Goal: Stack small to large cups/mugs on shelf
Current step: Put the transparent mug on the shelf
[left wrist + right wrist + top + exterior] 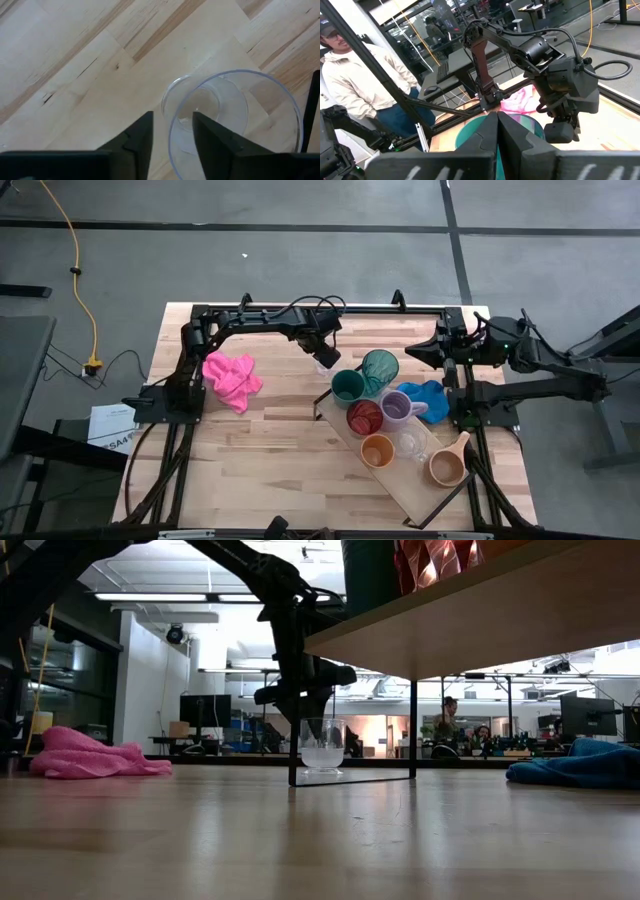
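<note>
Left wrist view | clear glass upright, mouth up | left pincer parted astride rim

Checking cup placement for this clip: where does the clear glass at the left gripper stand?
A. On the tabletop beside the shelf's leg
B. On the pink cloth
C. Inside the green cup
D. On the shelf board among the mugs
A: in the low view the clear glass rests on the tabletop beside the shelf leg, the left gripper astride its rim.

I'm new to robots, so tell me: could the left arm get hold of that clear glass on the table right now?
Probably yes. The left gripper already hangs over the clear glass, one finger inside its rim, nothing between them.
</note>
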Tool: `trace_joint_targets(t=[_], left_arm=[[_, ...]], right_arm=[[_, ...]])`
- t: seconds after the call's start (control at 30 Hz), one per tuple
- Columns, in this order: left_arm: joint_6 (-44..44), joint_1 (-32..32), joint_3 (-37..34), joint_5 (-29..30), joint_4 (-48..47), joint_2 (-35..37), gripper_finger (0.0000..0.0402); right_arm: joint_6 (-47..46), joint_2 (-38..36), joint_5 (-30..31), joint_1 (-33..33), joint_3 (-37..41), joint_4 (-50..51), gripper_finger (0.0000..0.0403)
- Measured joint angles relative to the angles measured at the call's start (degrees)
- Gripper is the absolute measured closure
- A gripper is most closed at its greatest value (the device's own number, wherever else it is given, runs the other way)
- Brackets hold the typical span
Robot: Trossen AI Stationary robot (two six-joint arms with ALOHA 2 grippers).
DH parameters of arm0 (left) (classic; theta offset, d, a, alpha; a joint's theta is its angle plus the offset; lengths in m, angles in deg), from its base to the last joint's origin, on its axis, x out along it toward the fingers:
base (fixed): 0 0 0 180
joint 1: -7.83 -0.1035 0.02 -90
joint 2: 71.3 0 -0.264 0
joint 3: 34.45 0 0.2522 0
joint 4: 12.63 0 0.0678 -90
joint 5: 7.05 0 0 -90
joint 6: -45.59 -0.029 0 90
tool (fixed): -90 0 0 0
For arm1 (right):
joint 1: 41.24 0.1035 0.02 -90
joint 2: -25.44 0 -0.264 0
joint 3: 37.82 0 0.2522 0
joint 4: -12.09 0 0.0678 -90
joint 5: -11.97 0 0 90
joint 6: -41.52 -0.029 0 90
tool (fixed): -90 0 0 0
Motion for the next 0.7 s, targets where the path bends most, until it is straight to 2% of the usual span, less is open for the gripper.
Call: trace_joint_targets(t=[0.33,0.5,0.7], left_arm=[[-0.1,-0.1,0.0,1.5,-2.3,2.4,0.0195],[-0.7,-1.6,0.0,2.6,-4.4,8.4,0.0184],[-0.8,-3.2,0.0,5.7,-4.5,20.1,0.0187]], right_arm=[[0.0,0.0,0.0,0.0,0.0,0.0,0.0403],[0.0,0.0,0.0,0.0,0.0,0.0,0.0403],[0.0,0.0,0.0,0.0,0.0,0.0,0.0403]])
